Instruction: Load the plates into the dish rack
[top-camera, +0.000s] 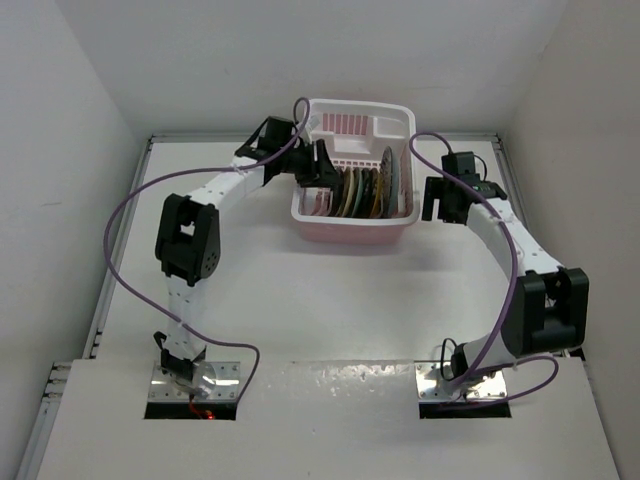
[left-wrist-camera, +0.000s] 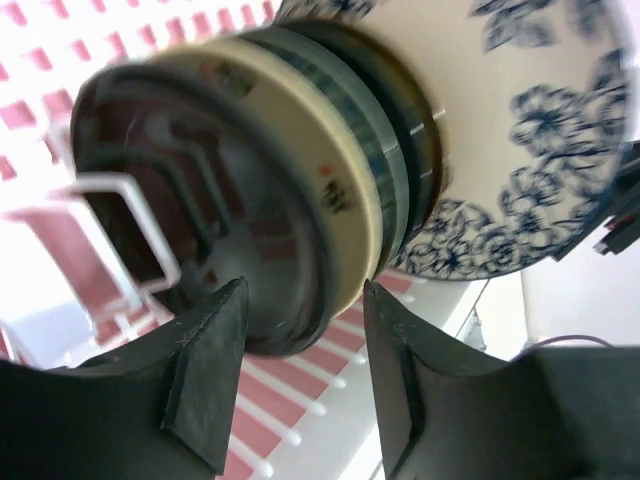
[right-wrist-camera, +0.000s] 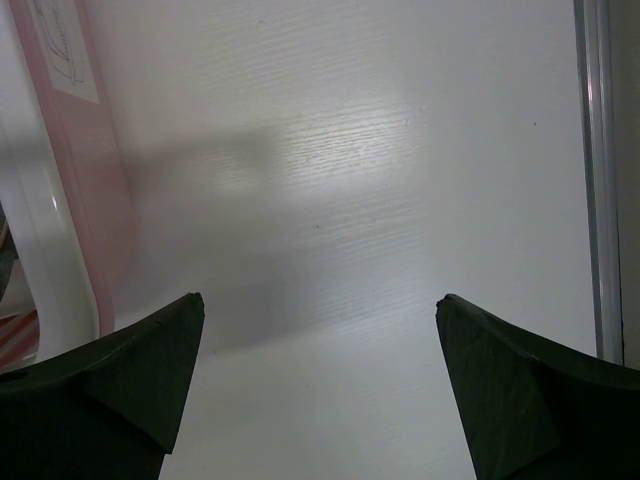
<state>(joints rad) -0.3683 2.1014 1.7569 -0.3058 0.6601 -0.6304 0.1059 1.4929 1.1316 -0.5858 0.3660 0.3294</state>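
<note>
Left end effector (left-wrist-camera: 305, 290) astride black plate (left-wrist-camera: 200, 200) in rack (top-camera: 350, 232), upper centre; clamped or slack, unclear. Seat upright in slot, withdraw straight. Right end effector (right-wrist-camera: 320, 310) spread, empty.

No text can be read. A dark-and-red mark (left-wrist-camera: 333, 190) on the cream plate (left-wrist-camera: 300, 120), just above the left jaws, is blurred. The dish rack (right-wrist-camera: 95, 180) sticker (right-wrist-camera: 58, 42), beyond the right jaws, is illegible.

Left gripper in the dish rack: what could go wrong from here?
The left gripper straddles the rims of the black plate and the cream plate, packed close; pulling out askew could drag or tip both.
The plates stand on edge; one knock may topple the row.
The right gripper is off the dish rack, which might slide.
</note>
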